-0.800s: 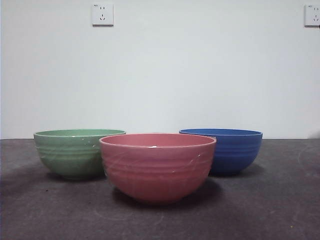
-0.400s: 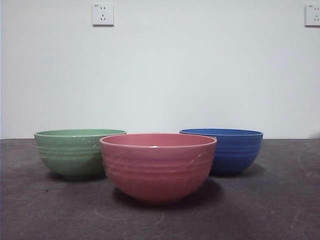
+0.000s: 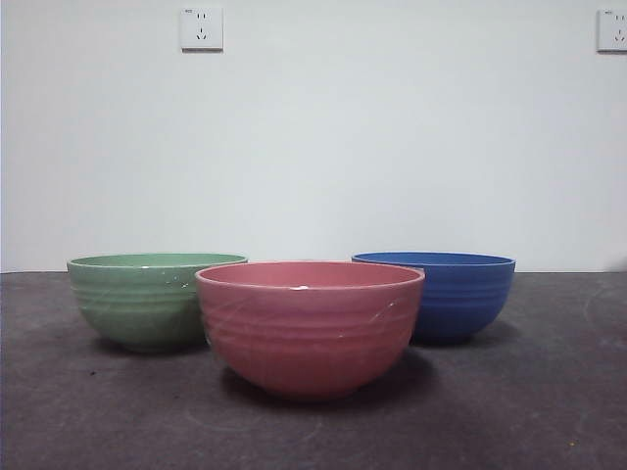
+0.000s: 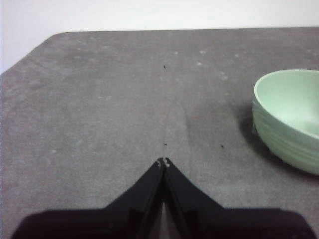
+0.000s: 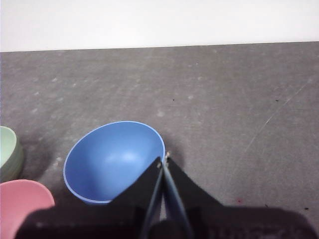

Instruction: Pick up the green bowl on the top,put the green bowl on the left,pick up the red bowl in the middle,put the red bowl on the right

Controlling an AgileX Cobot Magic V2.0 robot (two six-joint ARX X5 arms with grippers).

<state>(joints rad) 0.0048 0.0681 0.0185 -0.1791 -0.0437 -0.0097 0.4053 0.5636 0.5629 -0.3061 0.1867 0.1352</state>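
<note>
The green bowl [image 3: 149, 300] stands upright on the table at the left of the front view. The red bowl [image 3: 310, 325] stands in the middle, nearest the camera, in front of the other two. The green bowl also shows in the left wrist view [image 4: 291, 117], and an edge of it in the right wrist view [image 5: 9, 152]. The red bowl's rim shows in the right wrist view [image 5: 22, 206]. My left gripper [image 4: 163, 163] is shut and empty above bare table beside the green bowl. My right gripper [image 5: 164, 159] is shut and empty above the blue bowl's rim. Neither arm shows in the front view.
A blue ridged bowl [image 3: 451, 294] stands at the right, behind the red bowl; it also shows in the right wrist view [image 5: 112, 162]. The dark grey table [image 3: 529, 411] ends at a white wall with two sockets [image 3: 201, 27].
</note>
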